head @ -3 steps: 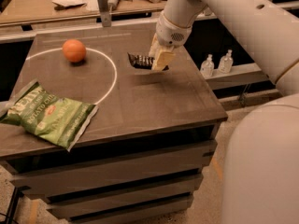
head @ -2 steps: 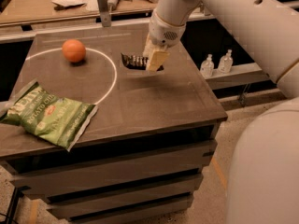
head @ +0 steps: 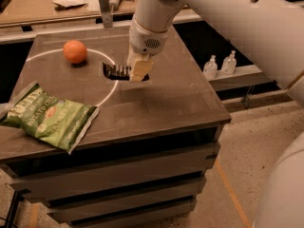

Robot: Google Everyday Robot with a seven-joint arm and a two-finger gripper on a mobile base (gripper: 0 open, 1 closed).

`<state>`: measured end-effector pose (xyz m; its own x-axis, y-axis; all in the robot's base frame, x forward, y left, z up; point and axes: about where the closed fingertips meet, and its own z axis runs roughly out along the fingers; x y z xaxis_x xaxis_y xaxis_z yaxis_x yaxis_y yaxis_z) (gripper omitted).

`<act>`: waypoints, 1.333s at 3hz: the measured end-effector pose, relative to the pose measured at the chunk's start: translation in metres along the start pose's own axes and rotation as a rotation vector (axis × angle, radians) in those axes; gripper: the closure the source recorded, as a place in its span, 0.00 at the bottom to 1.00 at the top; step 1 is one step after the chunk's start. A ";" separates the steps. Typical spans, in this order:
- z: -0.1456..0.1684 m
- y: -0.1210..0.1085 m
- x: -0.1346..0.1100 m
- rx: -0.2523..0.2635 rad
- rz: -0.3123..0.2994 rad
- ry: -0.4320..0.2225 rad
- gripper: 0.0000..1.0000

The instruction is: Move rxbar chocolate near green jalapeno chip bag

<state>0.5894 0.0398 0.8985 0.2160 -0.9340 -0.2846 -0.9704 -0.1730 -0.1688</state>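
Note:
My gripper [head: 137,70] hangs from the white arm over the middle of the dark table [head: 166,99]. It is shut on the rxbar chocolate [head: 115,71], a small dark bar that sticks out to the gripper's left, just above the table top. The green jalapeno chip bag [head: 50,118] lies flat at the table's front left corner, well to the left of and nearer than the bar.
An orange fruit [head: 75,51] sits at the back left inside a white circle line [head: 108,93] painted on the table. Two small bottles [head: 220,64] stand on a low shelf to the right. A cluttered bench [head: 61,4] runs behind the table.
My gripper has moved left and slightly nearer with the rxbar chocolate in it, now over the circle's right edge. The chip bag and the orange have not moved.

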 end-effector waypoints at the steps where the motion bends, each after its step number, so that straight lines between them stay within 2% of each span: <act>1: 0.002 0.019 -0.029 -0.007 -0.018 -0.056 1.00; 3: 0.008 0.042 -0.065 -0.023 -0.062 -0.163 1.00; 4: 0.011 0.046 -0.073 -0.029 -0.072 -0.183 0.84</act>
<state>0.5298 0.1036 0.9006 0.2982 -0.8469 -0.4402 -0.9539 -0.2484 -0.1684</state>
